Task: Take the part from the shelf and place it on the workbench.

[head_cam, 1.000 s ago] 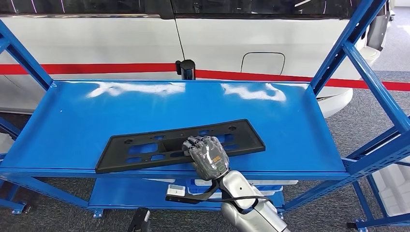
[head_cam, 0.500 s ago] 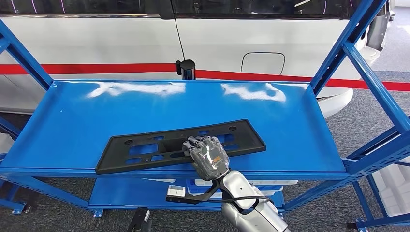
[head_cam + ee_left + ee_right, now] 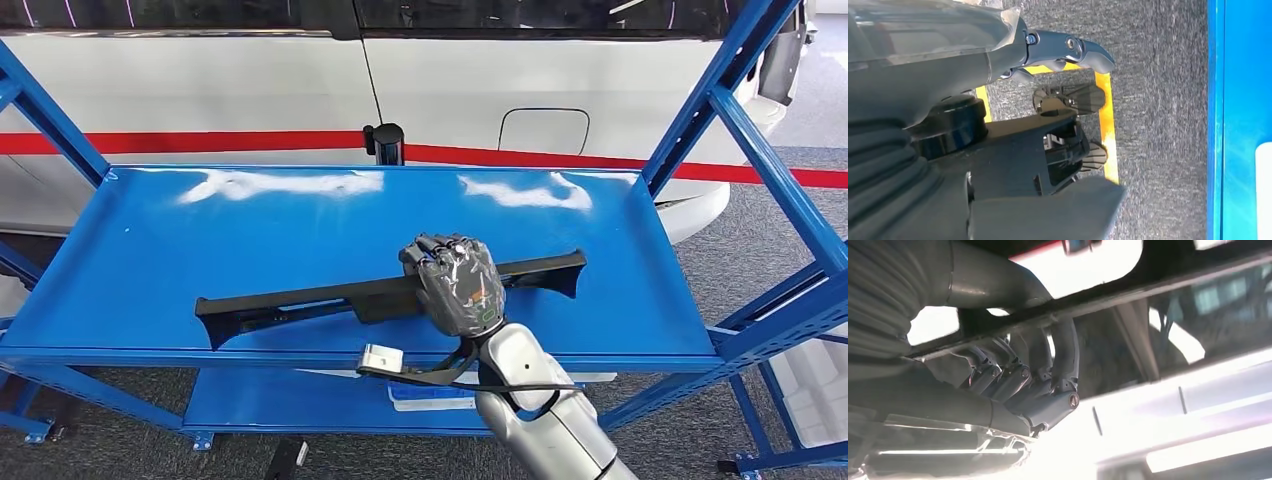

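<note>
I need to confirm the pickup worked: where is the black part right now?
In the head view, the black part is tilted up on edge above the front of the blue shelf, gripped near its middle by the right hand.

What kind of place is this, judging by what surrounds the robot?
Probably a car workshop or assembly area. A blue metal shelf rack stands beside a white vehicle body with a fuel-flap outline, and the right hand grips a long black plastic part, on grey carpeted floor.
</note>
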### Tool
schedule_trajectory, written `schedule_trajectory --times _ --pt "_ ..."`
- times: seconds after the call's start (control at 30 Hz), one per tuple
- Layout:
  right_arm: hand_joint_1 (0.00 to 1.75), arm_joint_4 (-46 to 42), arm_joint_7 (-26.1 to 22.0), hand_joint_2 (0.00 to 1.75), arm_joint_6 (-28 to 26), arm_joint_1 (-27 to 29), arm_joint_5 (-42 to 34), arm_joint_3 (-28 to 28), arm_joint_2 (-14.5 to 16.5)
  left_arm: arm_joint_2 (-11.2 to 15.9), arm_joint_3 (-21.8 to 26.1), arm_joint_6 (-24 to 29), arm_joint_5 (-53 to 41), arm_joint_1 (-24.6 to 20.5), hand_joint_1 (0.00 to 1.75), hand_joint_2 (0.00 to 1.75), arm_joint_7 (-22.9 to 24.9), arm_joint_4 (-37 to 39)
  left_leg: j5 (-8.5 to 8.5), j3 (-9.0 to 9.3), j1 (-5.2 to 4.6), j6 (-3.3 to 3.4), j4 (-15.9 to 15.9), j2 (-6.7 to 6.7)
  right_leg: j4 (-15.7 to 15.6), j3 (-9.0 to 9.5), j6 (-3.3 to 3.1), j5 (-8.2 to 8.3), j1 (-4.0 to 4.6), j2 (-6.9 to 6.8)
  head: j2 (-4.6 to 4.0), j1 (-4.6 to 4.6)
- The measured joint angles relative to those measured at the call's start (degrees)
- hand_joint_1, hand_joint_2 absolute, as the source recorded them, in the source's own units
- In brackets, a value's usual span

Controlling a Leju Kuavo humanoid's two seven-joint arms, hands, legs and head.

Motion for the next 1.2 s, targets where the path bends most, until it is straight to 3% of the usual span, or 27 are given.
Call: schedule_trajectory --times 0.33,0.53,0.6,0.67,0.73,0.8,0.83,0.9,0.93,0.97,1.0,1.1,1.13,1.2 --pt "1.75 -3.3 -0.2 1.75 0.4 -3.0 -1.1 -2.3 -1.1 0.0 0.3 -1.1 0.9 0.0 0.00 1.75 0.7 0.0 -0.05 -0.02 -0.03 0.08 0.0 -0.01 0.0 0.01 0.02 0.01 -0.12 0.00 0.00 -0.01" --pt "1.75 -3.3 -0.5 1.75 -0.1 -4.1 -2.8 -2.3 -1.5 0.1 1.4 -1.9 1.8 0.0 0.00 1.75 1.7 0.0 -0.26 -0.04 -0.35 0.76 0.1 -0.03 -0.3 0.17 0.20 0.11 -1.01 0.00 0.00 -0.03" --pt "1.75 -3.3 -0.6 1.75 -0.3 -4.4 -3.0 -2.4 -1.6 0.1 1.5 -2.0 1.8 0.0 0.00 1.75 1.8 0.0 0.37 0.47 -0.11 1.39 -0.8 0.20 -0.1 0.06 0.46 -0.20 -0.88 -0.11 0.00 0.00" --pt "1.75 -3.3 -0.7 1.75 -0.4 -4.7 -3.2 -2.6 -1.8 0.1 1.7 -2.0 1.8 -0.1 0.00 1.75 1.9 0.0 1.11 1.03 0.24 2.03 -1.8 0.58 3.5 -1.52 0.27 -2.38 -0.79 -0.36 0.00 0.27" --pt "1.75 -3.3 -0.8 1.75 -0.6 -4.8 -3.7 -2.7 -2.2 0.0 1.8 -1.9 1.8 -0.1 0.00 1.75 2.0 0.0 1.26 1.08 0.28 2.21 -2.0 0.82 10.8 -4.79 0.00 -5.70 -1.04 -0.48 0.00 0.52" --pt "1.75 -3.3 -1.0 1.75 -0.7 -4.8 -4.2 -2.9 -2.6 0.0 2.0 -1.8 2.0 -0.1 0.00 1.75 2.2 0.0 1.28 1.03 0.45 2.08 -2.0 0.93 15.4 -6.82 0.67 -6.86 -1.55 -0.53 0.00 0.56" --pt "1.75 -3.3 -1.1 1.75 -0.7 -4.7 -4.4 -2.9 -2.7 0.0 2.1 -1.7 2.0 -0.1 0.00 1.75 2.2 0.0 1.28 1.01 0.67 1.85 -1.9 0.95 14.6 -6.34 1.37 -6.09 -1.95 -0.63 0.00 0.56" --pt "1.75 -3.3 -1.3 1.75 -0.7 -4.7 -4.9 -3.0 -2.9 0.1 2.3 -1.7 2.1 -0.1 0.00 1.75 2.2 0.0 1.16 0.92 1.26 0.81 -1.6 0.94 7.4 -2.59 3.22 -3.25 -2.98 -1.08 0.00 0.64" --pt "1.75 -3.3 -1.3 1.75 -0.7 -4.8 -5.1 -3.0 -2.9 0.1 2.3 -1.7 2.1 -0.1 0.00 1.75 2.2 0.0 1.09 0.75 1.48 0.11 -1.4 0.86 4.3 -0.70 3.85 -2.00 -3.06 -1.03 0.00 0.84" --pt "1.75 -3.3 -1.4 1.75 -0.8 -4.8 -5.4 -3.0 -3.0 0.2 2.4 -1.7 2.1 -0.1 0.00 1.75 2.2 0.0 1.01 0.59 1.52 -0.57 -1.0 0.77 2.3 0.38 4.08 -1.29 -3.09 -0.85 0.00 1.02" --pt "1.75 -3.3 -1.5 1.75 -0.9 -4.8 -5.6 -3.1 -3.0 0.3 2.4 -1.7 2.1 -0.1 0.00 1.75 2.2 0.0 0.96 0.38 1.44 -1.08 -0.6 0.64 1.8 0.64 3.87 -1.21 -3.03 -0.54 0.00 1.17" --pt "1.75 -3.2 -1.8 1.75 -1.2 -4.7 -6.3 -3.2 -3.1 0.3 2.4 -1.8 2.2 0.0 0.00 1.75 2.2 0.0 0.96 -0.18 1.83 -1.78 -0.1 0.48 2.8 -0.42 1.91 -1.20 -2.91 0.01 0.00 0.64" --pt "1.75 -3.2 -2.0 1.75 -1.2 -4.7 -6.5 -3.2 -3.0 0.4 2.4 -1.8 2.2 0.1 0.00 1.75 2.2 0.0 0.00 -0.69 1.97 -1.77 0.8 0.67 2.9 -0.77 1.17 -0.96 -2.76 0.00 0.00 0.43" --pt "1.75 -3.2 -2.2 1.75 -1.3 -4.7 -6.8 -3.2 -3.0 0.4 2.4 -1.8 2.3 0.1 0.00 1.75 2.1 0.0 -4.28 -2.98 1.76 -1.40 6.4 1.06 2.9 -1.53 -0.22 -0.27 -2.24 -0.11 0.00 0.22"
